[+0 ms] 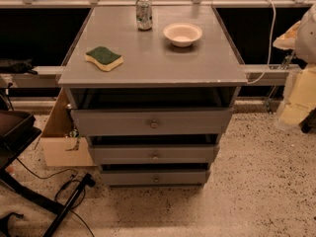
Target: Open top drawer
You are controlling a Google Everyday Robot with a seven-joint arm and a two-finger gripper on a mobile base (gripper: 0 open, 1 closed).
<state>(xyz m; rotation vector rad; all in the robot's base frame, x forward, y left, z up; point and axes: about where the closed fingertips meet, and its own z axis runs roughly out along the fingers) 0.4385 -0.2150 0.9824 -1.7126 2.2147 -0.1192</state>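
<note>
The top drawer [123,123] is the widest grey front under the cabinet top, with a small round metal knob [154,124] at its centre. It stands out from the cabinet, with a dark gap showing above its front. My gripper [300,90] is a pale, blurred shape at the right edge of the camera view. It hangs to the right of the cabinet higher than the cabinet top, well apart from the knob and touching nothing.
Two narrower drawers, middle [154,154] and bottom [155,177], sit below. On the cabinet top [148,68] are a green sponge [104,58], a can [143,13] and a white bowl [182,34]. A cardboard box [61,142], a dark chair [15,132] and floor cables [69,191] are at left.
</note>
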